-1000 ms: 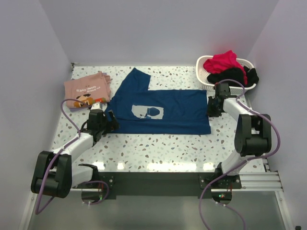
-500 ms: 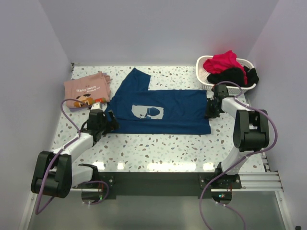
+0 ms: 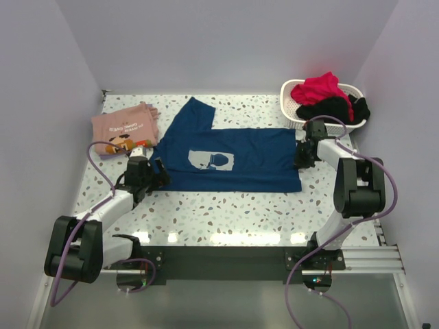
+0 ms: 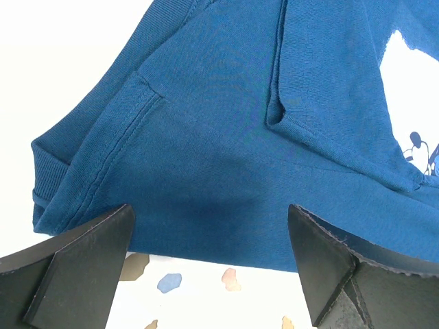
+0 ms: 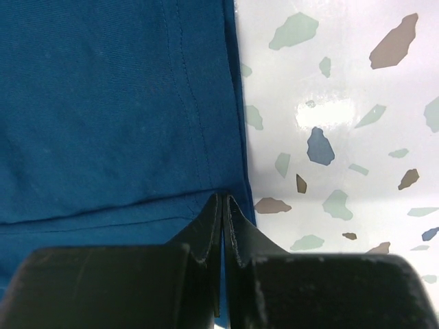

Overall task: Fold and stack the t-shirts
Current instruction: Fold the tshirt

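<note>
Top external: left arm stretched low, left gripper (image 3: 158,175) spread wide at blue t-shirt (image 3: 240,161) left edge. Right arm bent, right gripper (image 3: 300,159) pressed together, pinching its right hem. Shirt flat on table (image 3: 226,205); pink t-shirt (image 3: 123,127) folded, far left.

The dark blue shirt (image 3: 255,164) has a pale picture. The pink shirt (image 3: 122,127) has writing. The table (image 3: 226,212) is white with coloured spots.
</note>
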